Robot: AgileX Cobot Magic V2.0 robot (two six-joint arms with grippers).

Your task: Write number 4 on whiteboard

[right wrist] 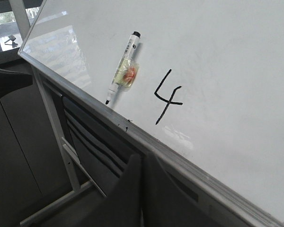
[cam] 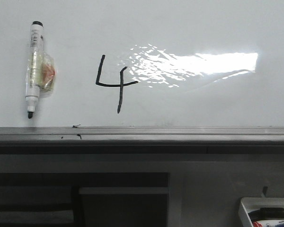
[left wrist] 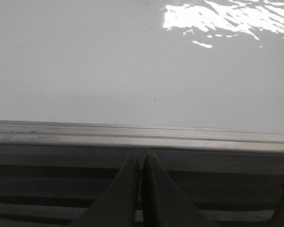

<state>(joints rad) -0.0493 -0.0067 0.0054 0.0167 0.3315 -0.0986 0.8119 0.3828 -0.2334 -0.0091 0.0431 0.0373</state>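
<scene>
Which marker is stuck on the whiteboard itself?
The black-capped marker pen left of the number 4, tip down on the whiteboard; the others lie in the small tray.

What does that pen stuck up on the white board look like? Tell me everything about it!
The marker pen hangs on the whiteboard, left of the number 4. Its body is white with small print, and one end is black. It stands almost upright with its uncapped black tip pointing down, just above the grey ledge. A crinkly clear wrapping with an orange-red patch sits around its middle, seemingly fixing it to the board. No gripper touches it.
</scene>
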